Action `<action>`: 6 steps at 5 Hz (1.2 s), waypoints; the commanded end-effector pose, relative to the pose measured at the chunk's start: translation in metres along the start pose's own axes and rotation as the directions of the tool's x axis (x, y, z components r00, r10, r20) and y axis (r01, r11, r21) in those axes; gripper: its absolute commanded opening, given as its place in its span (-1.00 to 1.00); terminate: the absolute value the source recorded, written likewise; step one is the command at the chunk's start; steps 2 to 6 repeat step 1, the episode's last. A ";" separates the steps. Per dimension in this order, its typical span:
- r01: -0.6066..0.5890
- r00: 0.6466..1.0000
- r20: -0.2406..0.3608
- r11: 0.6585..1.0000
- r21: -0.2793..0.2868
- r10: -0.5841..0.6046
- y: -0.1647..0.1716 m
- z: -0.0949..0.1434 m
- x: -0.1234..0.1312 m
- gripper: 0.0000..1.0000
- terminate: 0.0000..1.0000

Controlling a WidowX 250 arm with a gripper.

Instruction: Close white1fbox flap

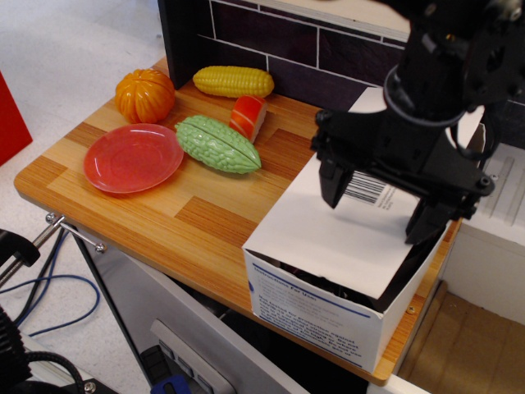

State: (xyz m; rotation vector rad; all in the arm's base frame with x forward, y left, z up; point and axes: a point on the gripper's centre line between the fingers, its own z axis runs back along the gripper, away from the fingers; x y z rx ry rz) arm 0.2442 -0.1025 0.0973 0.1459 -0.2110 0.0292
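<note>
White cardboard white1fbox [316, 316] is placed at 4 o'clock on the wooden table [164, 217], at its front right corner. Blue printed text is carried on the near short side; the wording is too small to be read. Contents are almost wholly hidden; only a dark gap is seen beneath the front edge of the lid.

Flap [328, 238], white, is laid nearly flat over the box opening, with a black barcode partly visible on its upper face.

Black gripper [379, 203] is positioned over the flap at 3 o'clock, fingers spread apart, nothing grasped; contact with the flap cannot be told.

Red plate [133, 158], at 9 o'clock, is empty. Green bitter gourd [217, 144] is just beside it. Orange pumpkin [144, 95], yellow corn cob [234, 81] and a red-and-white block [248, 117] are ranged at 10 to 12 o'clock.
</note>
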 end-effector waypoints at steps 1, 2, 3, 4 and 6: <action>0.004 1.000 0.013 0.999 -0.042 -0.004 0.002 0.002 0.001 1.00 1.00; 0.004 1.000 0.013 0.999 -0.042 -0.004 0.002 0.002 0.001 1.00 1.00; 0.004 1.000 0.013 0.999 -0.042 -0.004 0.002 0.002 0.001 1.00 1.00; 0.004 1.000 0.013 0.999 -0.042 -0.004 0.002 0.002 0.001 1.00 1.00; 0.004 1.000 0.013 0.999 -0.042 -0.004 0.002 0.002 0.001 1.00 1.00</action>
